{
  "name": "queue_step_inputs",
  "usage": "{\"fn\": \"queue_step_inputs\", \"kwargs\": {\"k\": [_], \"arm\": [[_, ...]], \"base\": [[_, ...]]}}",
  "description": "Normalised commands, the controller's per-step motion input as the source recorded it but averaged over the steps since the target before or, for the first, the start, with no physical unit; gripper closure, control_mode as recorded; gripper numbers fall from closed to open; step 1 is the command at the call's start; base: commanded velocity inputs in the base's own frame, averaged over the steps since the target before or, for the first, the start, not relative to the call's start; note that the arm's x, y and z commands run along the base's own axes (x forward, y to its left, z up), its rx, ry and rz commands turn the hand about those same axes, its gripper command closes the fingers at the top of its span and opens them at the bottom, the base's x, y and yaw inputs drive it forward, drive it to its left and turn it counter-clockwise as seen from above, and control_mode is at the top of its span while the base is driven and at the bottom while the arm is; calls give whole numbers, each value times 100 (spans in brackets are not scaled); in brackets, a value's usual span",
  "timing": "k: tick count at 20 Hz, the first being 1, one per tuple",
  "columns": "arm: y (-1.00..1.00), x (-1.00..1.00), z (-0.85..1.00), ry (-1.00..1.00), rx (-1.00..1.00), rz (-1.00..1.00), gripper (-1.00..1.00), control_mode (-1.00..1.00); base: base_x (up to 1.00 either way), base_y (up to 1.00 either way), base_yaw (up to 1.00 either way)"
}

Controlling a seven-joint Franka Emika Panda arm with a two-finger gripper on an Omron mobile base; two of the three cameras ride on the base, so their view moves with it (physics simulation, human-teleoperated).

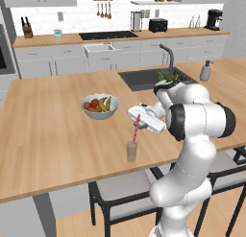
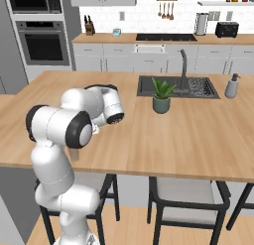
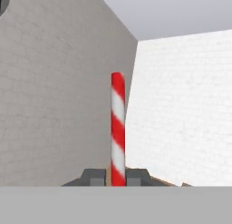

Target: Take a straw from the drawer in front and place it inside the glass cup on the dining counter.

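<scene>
fruit bowl: pale bowl [image 1: 100, 108] with fruit, on the dining counter [image 1: 43, 130], left of the cup and a bit farther back.
glass cup: small tan tumbler [image 1: 131, 151] upright on the counter near its front edge, right of and in front of the bowl. In the right base view the arm hides nearly all of it.
straw: red-white striped [image 1: 136, 129], slightly tilted, lower end down at the cup's mouth, upper end at the hand. Can't tell if the tip is inside the glass or just at the rim. In the hand view the straw [image 3: 118, 128] rises from between the two dark finger tips.
gripper: at [image 1: 139, 117], hand lying roughly level above the cup, reaching left from the arm. Hand view [image 3: 117, 177] has the fingers close on both sides of the straw, narrow gap, pinching it.
arm: white, elbow bent over the counter's front edge, right of the cup.
sink: dark, inset [image 1: 144, 77] with faucet, far side of counter, behind the arm.
plant: small potted [image 2: 161, 96], in front of the sink.
soap bottle: grey dispenser [image 1: 205, 71], right of the sink.
</scene>
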Motion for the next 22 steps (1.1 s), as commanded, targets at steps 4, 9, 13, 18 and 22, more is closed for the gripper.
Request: {"fn": "queue_step_inputs", "kwargs": {"k": [4, 9, 13, 18, 22], "arm": [[0, 13, -13, 4, 0, -4, 100, -100], [0, 18, -14, 3, 0, -3, 100, -100], [0, 18, -15, 2, 0, -3, 100, -100], [2, 13, -21, 3, 0, -3, 100, -100], [11, 11, -20, 3, 0, -2, 100, -100]], "base": [[0, 0, 0], [0, 0, 0], [0, 0, 0], [0, 0, 0], [0, 0, 0]]}}
